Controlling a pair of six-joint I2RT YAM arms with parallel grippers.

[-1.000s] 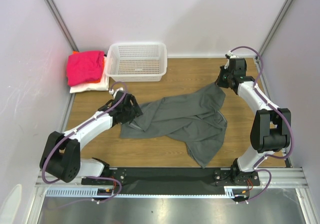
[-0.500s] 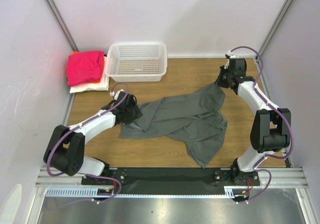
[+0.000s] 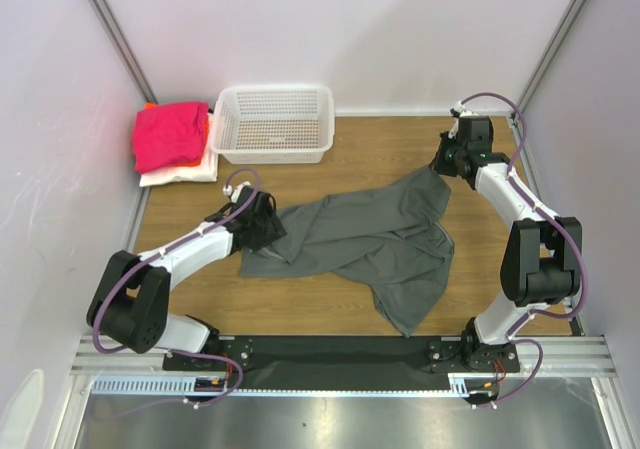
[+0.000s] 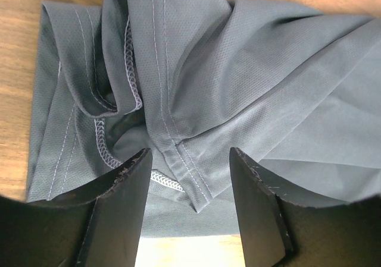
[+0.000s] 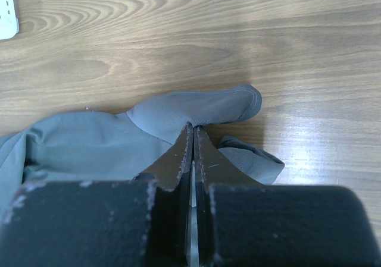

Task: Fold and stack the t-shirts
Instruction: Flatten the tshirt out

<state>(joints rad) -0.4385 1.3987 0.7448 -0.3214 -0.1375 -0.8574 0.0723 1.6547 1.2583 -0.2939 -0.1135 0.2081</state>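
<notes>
Left jaws narrower (astride grey t-shirt [image 4: 238, 71])

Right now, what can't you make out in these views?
- Right wrist view: whether the right gripper, shut, pinches the grey t-shirt; its own fingers cover the contact.
- Top view: left gripper tips, hidden by its wrist.
- Top view: shirts under the pink shirt; only edges show.
</notes>
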